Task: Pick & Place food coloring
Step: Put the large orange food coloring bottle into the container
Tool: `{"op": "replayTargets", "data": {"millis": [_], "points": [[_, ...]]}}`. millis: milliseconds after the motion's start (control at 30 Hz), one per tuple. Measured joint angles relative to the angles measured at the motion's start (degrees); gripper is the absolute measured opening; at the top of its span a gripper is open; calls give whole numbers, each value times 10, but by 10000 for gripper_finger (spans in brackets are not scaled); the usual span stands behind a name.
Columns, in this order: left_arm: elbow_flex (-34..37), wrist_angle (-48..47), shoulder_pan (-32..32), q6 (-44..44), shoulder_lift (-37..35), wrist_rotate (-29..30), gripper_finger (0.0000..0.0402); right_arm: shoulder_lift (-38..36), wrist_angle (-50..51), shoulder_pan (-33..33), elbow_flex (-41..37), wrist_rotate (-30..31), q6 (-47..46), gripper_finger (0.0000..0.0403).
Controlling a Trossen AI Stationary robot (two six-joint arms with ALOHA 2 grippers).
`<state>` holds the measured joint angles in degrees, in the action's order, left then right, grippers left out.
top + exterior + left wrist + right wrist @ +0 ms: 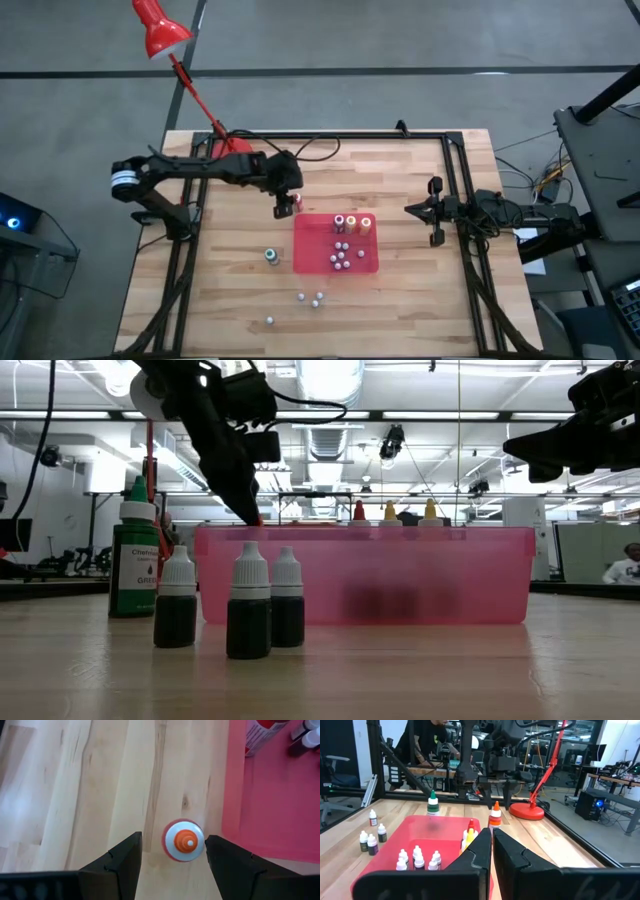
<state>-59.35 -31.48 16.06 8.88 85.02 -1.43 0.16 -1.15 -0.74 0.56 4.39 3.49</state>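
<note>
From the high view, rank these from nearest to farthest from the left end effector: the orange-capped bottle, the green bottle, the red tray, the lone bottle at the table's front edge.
1. Orange-capped bottle: right at the left end effector, between its open fingers.
2. Red tray: just beside it, toward the right arm.
3. Green bottle: farther toward the table's front.
4. Lone bottle: near the front edge, farthest.

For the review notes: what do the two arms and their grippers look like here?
Both arms are dark and jointed. The left arm carries a pale band near its base end, and black cables trail across the table behind it. The left gripper has two black, angular, wedge-shaped fingers. The right gripper shows the same black, faceted fingers.
</note>
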Motion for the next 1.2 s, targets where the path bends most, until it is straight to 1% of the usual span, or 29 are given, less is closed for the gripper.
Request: {"op": "replayTargets", "data": {"millis": [400,633,1200], "points": [[0,5,1,-1,8,-1,193,0,0,0,0,0,0,9],[0,5,1,-6,8,-23,193,0,0,0,0,0,0,8],[5,19,1,-5,7,-23,193,0,0,0,0,0,0,9]]}}
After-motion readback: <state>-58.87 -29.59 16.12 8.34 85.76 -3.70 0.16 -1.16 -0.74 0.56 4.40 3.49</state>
